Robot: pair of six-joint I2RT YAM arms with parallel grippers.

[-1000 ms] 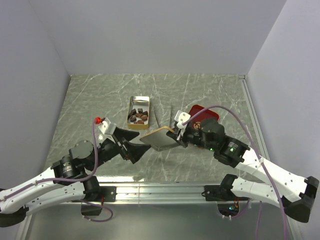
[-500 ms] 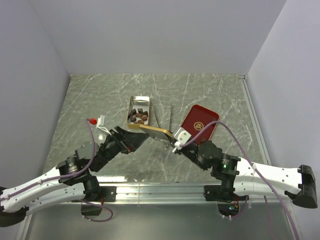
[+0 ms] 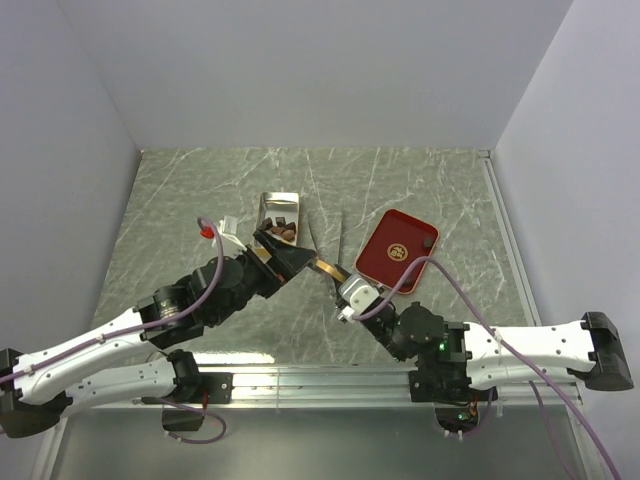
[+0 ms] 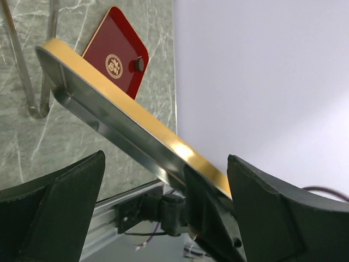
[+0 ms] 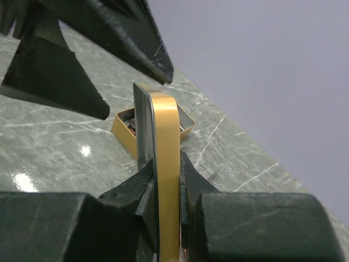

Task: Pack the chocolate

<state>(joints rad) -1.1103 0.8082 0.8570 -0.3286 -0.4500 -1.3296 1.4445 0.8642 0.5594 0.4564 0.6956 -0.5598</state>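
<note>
The small dark brown chocolate chunks lie in the open gold rectangular tin. The right gripper is clamped on the edge of the flat gold metal lid. The left gripper gapes wide around the lid, seemingly without touching it. Such a thin edge grip could let the lid twist or slip.

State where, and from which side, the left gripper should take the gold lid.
Grip the gold lid at its free end, nearest the tin, pinching its flat faces from the left. It stands on edge, and the right gripper occupies the other end.
</note>
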